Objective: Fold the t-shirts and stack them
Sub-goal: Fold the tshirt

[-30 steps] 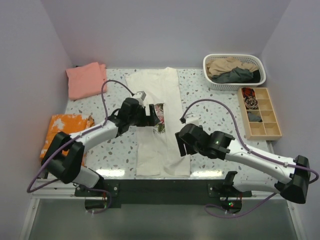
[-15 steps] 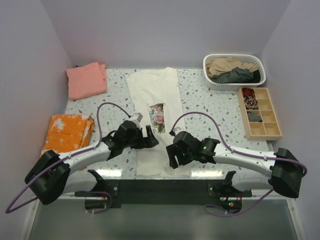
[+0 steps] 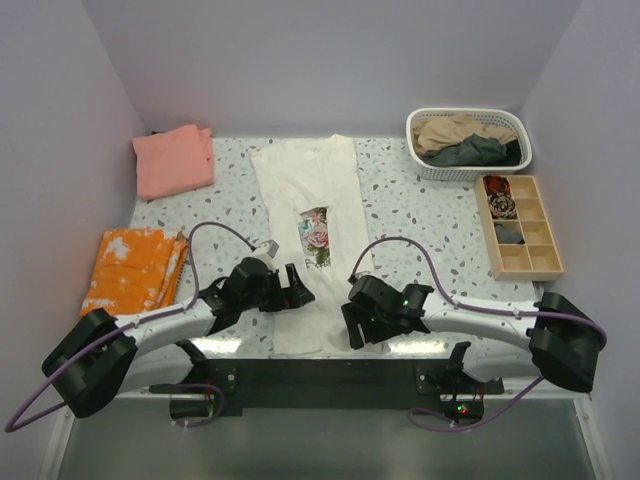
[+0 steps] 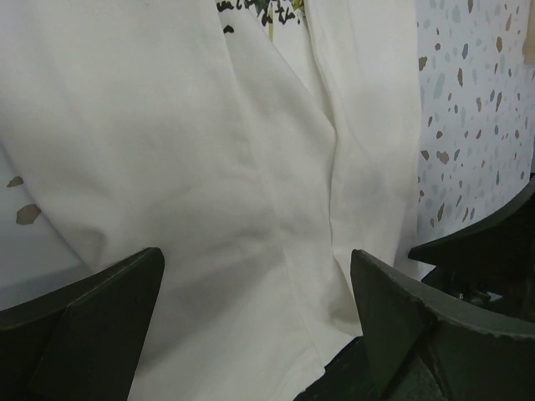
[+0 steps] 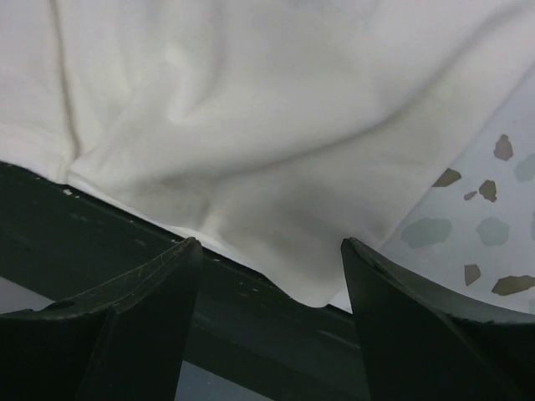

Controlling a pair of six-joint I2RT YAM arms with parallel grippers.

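Note:
A cream t-shirt [image 3: 312, 185] with a rose print lies lengthwise down the middle of the table, its sides folded in to a long strip. My left gripper [image 3: 297, 285] hovers open over the strip's near left part; in the left wrist view cream cloth [image 4: 209, 167] fills the space between the spread fingers of that gripper [image 4: 259, 326]. My right gripper [image 3: 355, 325] stands open at the hem's near right corner; the right wrist view shows the hem [image 5: 251, 109] at the dark front edge, above the gap of the right gripper [image 5: 267, 309]. A folded salmon-pink t-shirt [image 3: 173, 160] lies at the back left.
A white basket [image 3: 512, 120] at the back right holds a tan t-shirt [image 3: 450, 130] and a dark grey one [image 3: 475, 152]. A wooden divided tray [image 3: 548, 262] stands on the right. A folded orange garment [image 3: 135, 268] lies at the left edge. The speckled table [image 3: 420, 215] ends in a dark front rail.
Both arms have drawn back along the cream shirt from its printed middle to the hem at the table's near edge. Both grippers have stayed open.

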